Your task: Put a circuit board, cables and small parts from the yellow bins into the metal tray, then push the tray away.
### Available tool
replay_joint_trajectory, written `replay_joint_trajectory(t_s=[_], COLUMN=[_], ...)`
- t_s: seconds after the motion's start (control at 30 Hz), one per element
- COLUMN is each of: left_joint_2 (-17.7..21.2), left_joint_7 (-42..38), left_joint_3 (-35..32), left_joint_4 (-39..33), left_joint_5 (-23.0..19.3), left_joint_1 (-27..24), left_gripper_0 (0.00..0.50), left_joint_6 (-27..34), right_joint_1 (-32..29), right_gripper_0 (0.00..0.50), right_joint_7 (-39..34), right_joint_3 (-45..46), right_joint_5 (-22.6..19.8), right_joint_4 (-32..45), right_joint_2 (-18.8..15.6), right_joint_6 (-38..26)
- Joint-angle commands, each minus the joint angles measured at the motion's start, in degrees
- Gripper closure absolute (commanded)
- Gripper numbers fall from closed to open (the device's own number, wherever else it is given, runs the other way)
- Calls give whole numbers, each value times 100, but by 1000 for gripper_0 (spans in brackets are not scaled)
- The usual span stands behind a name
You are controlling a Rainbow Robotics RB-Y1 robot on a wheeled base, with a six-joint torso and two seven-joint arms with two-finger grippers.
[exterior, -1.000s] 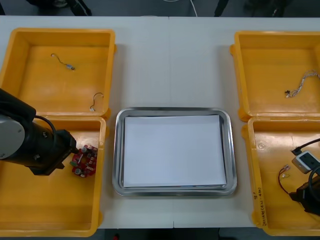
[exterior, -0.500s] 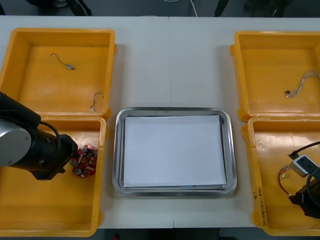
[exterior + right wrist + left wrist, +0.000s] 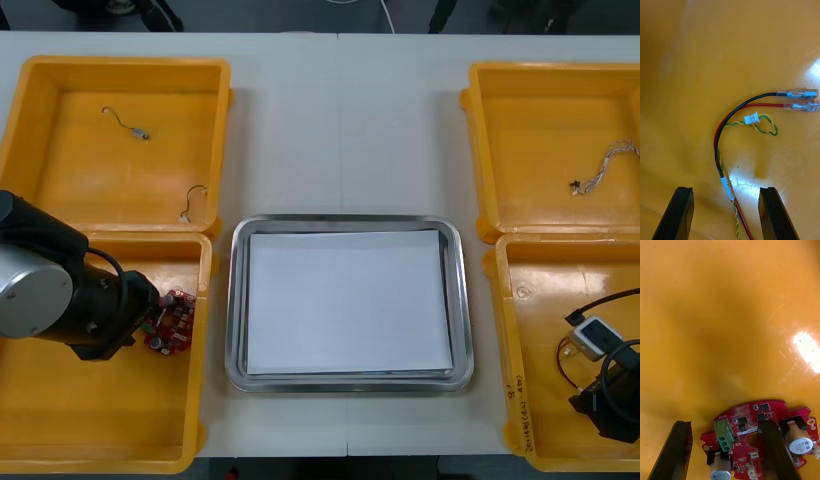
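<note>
**Left pincer down at board, not yet closed**

Over the last second my left pincer [image 3: 724, 423] sank closer. Its fingers are spread, with the circuit board [image 3: 763, 412] unmoved between them and under one tip. My right pincer [image 3: 724, 189] is spread astride the cable [image 3: 733, 108]. Judgement: closing is next.

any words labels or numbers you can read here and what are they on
Nothing reads clearly.
The circuit board, under the open left gripper in the near left yellow bin: white print by the green terminal, too small to read.
The capacitor top on that board: dark marking, blurred.
The near right yellow bin, rim: dark handwriting, too small to read.
The cable under the open right gripper: no text.
</note>
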State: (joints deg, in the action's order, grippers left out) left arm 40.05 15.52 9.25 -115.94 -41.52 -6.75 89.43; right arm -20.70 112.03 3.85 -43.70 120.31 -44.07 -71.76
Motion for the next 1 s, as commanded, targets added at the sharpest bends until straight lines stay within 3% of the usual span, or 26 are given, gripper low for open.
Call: replay_joint_trajectory(t_s=[0.03,0.2,0.27,0.3,0.77,1.0], left_joint_2=[-85,-76,-76,-85,-58,73], left_joint_7=[-339,-330,-321,-312,-295,-277], left_joint_3=[94,103,120,129,129,-29], left_joint_4=[-25,-16,-25,-25,-25,-86], left_joint_5=[74,74,74,83,100,4], left_joint_1=[104,112,104,104,104,95], left_gripper_0=[0,0,263,500,500,500], left_joint_6=[-66,-66,-66,-66,-66,5], right_joint_1=[-223,-285,-285,-285,-294,-241], right_gripper_0=[0,0,0,0,0,0], right_joint_7=[135,135,117,109,47,117], right_joint_3=[-86,-157,-183,-201,-271,-297], right_joint_5=[108,178,204,222,336,266], right_joint_4=[37,37,37,28,37,-429], right_joint_2=[47,47,47,47,56,56], right_joint_6=[66,215,242,242,435,927])
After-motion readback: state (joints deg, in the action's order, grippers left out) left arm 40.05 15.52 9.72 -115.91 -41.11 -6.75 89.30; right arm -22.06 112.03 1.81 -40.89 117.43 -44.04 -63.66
